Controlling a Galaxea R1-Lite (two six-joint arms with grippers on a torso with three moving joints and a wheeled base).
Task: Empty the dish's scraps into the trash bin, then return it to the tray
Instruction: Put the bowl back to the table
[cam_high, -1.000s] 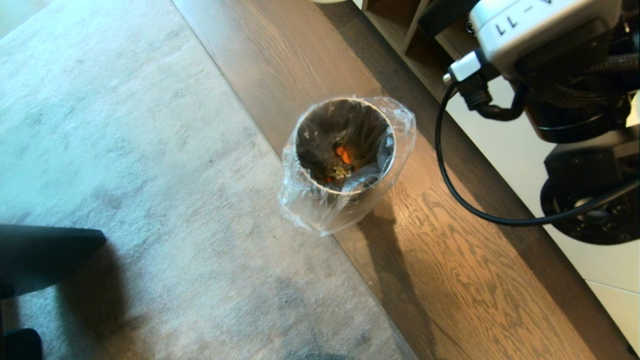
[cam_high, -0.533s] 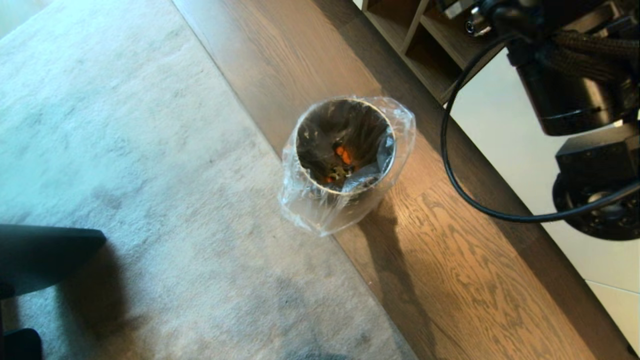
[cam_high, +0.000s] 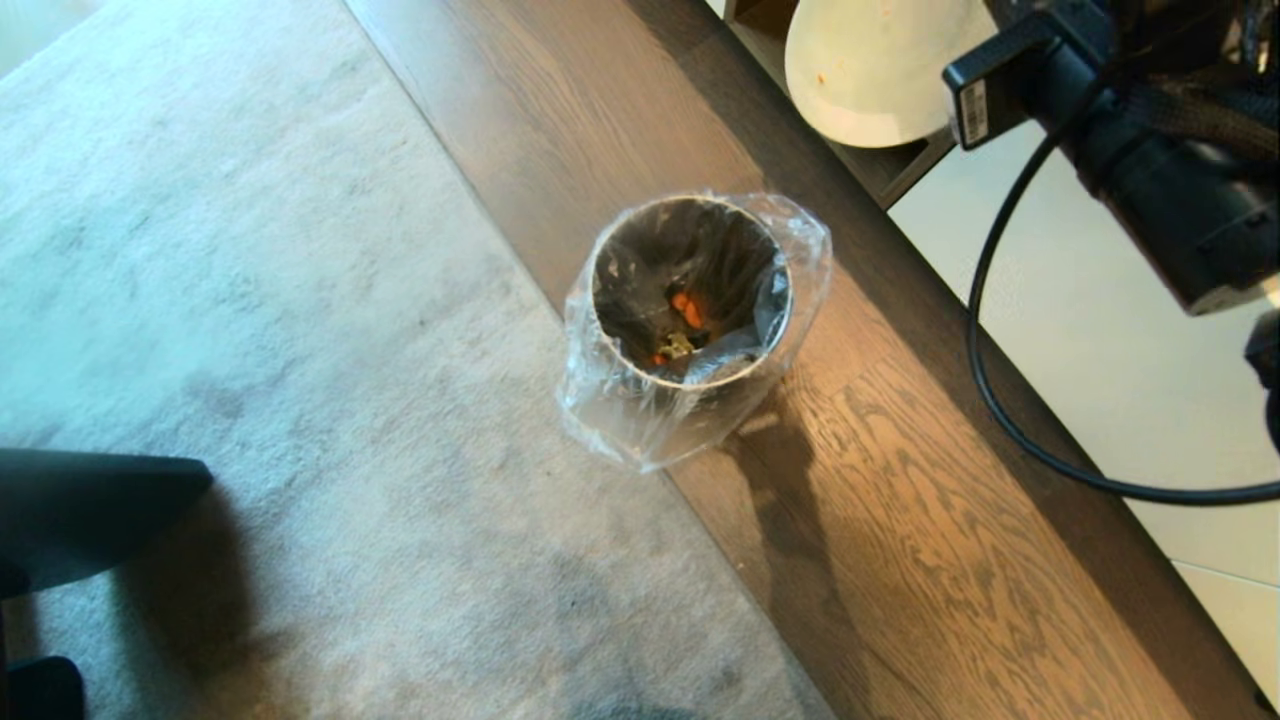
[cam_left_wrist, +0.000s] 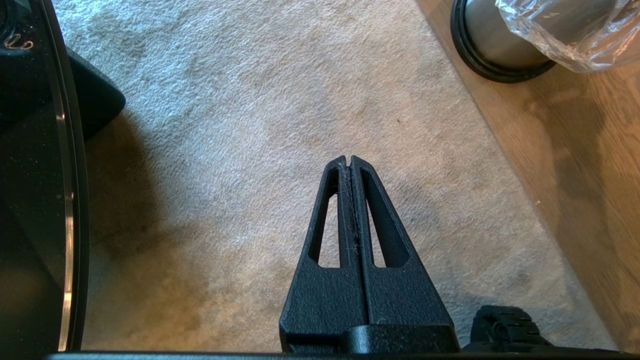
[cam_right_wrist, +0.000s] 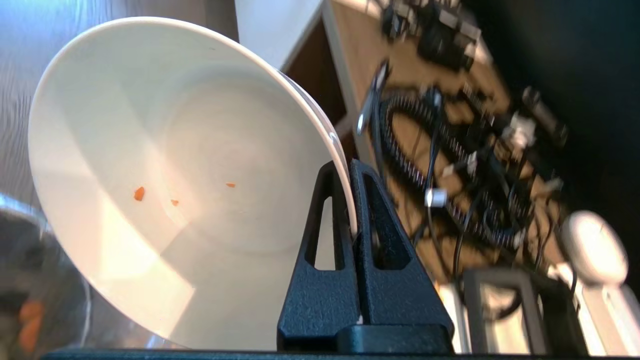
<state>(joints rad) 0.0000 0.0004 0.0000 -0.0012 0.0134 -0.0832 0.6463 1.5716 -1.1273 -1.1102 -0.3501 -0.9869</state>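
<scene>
The trash bin (cam_high: 690, 300), silver-grey with a clear bag over its rim, stands on the wooden floor strip. The orange and yellowish scraps (cam_high: 685, 318) lie at its bottom. The white dish (cam_high: 880, 70) hangs tilted, up and to the right of the bin, in my right arm's grip. In the right wrist view my right gripper (cam_right_wrist: 348, 167) is shut on the rim of the dish (cam_right_wrist: 175, 175), which holds only a few orange crumbs (cam_right_wrist: 139, 193). My left gripper (cam_left_wrist: 350, 160) is shut and empty above the carpet, left of the bin's base (cam_left_wrist: 500, 50). The tray is out of view.
Grey carpet (cam_high: 250, 300) lies left of the bin, white tiles (cam_high: 1080, 330) to its right. A black cable (cam_high: 985, 400) loops down from my right arm. A wooden shelf with cables (cam_right_wrist: 450, 150) stands behind the dish. A glossy black tabletop edge (cam_left_wrist: 65, 200) is beside my left gripper.
My right wrist has rolled and lowered, and the white dish has come into the head view at the top. The bin and its scraps have not moved. The left arm is still.
</scene>
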